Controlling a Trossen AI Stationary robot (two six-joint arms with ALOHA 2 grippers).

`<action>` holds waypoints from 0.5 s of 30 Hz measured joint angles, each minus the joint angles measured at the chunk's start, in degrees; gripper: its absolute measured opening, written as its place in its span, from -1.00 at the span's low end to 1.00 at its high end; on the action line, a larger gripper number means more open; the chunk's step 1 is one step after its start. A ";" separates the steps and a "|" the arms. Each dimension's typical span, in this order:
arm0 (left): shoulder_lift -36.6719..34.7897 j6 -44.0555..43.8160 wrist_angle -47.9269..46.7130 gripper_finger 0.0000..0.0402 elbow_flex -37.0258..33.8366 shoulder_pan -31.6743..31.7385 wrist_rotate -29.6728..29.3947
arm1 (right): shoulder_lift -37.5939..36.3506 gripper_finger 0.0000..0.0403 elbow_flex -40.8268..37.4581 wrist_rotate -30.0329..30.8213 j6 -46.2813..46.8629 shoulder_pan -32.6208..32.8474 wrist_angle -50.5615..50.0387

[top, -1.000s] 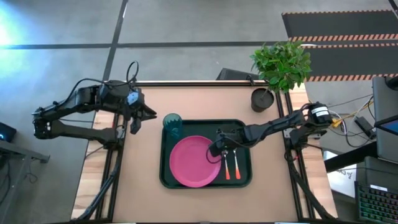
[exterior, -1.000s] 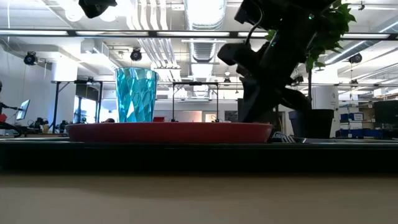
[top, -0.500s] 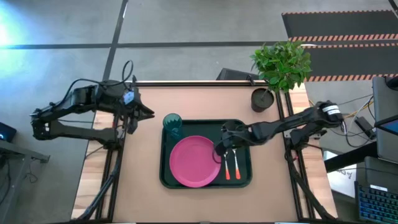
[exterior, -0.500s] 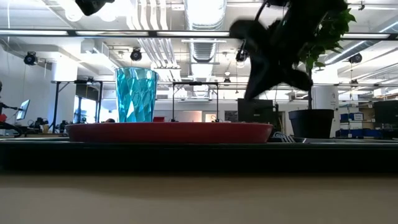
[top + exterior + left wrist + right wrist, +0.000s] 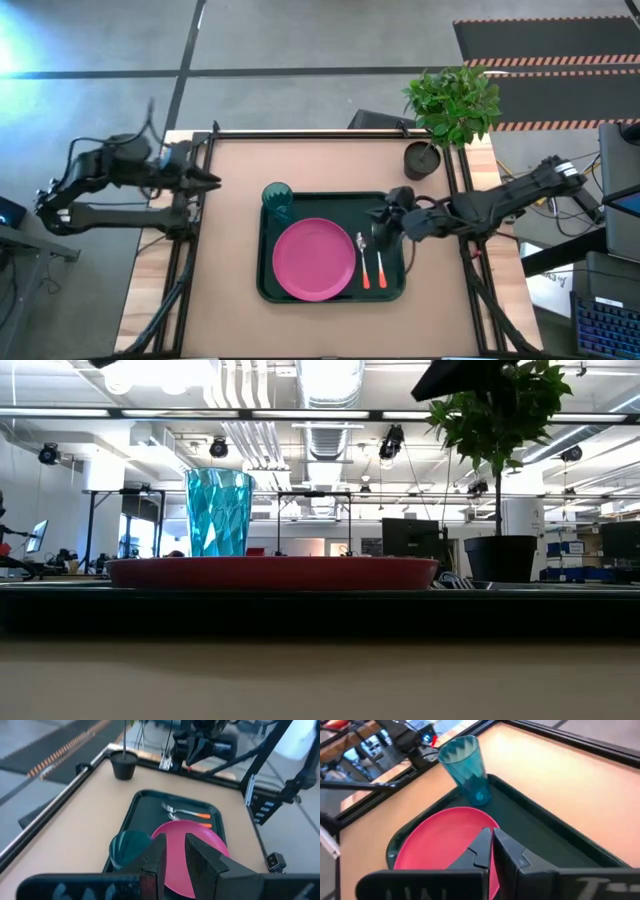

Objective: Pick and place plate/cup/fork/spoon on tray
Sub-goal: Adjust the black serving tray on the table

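Observation:
The dark green tray (image 5: pixel 330 206) lies mid-table. On it the pink plate (image 5: pixel 313 259) lies flat, and the teal cup (image 5: pixel 277 198) stands upright in the tray's far left corner. Right of the plate, the fork and spoon lie side by side with orange handles toward the near edge; the spoon is the one (image 5: pixel 361 260) next to the plate and the fork the other (image 5: pixel 380 268). My right gripper (image 5: pixel 377 217) hangs shut above the tray's far right part and holds nothing. My left gripper (image 5: pixel 214 180) hovers at the table's left edge, open a little, with nothing between its fingers.
A potted plant (image 5: pixel 450 105) in a dark pot (image 5: pixel 422 160) stands at the table's far right corner, close behind my right arm. Bare tabletop (image 5: pixel 225 270) shows left of the tray and along the near edge.
My right gripper has risen from the fork and spoon, drawn back toward the table's right edge and rolled, staying shut. The fork and spoon lie still on the tray. My left gripper has pulled back toward the table's left edge.

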 joint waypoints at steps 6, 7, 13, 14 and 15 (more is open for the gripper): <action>-7.28 0.41 0.09 -0.74 -2.89 0.00 -0.04 | -2.83 -0.96 -0.02 0.72 -4.08 1.62 -0.99; -8.43 0.41 0.07 -0.74 -3.61 0.00 -0.02 | -3.57 -0.96 -0.02 0.68 -4.07 1.62 -1.24; -15.38 -0.11 0.96 -0.74 -9.32 0.00 -0.03 | -8.32 -0.96 -0.02 -8.04 -0.70 1.99 0.72; -16.20 -0.11 0.84 -0.74 -10.53 0.00 0.04 | -8.81 -0.96 -0.02 -8.11 -2.09 2.43 2.07; -16.80 -0.09 0.73 -0.74 -11.64 0.00 0.36 | -9.25 -0.96 -0.02 -8.14 -3.95 2.92 3.46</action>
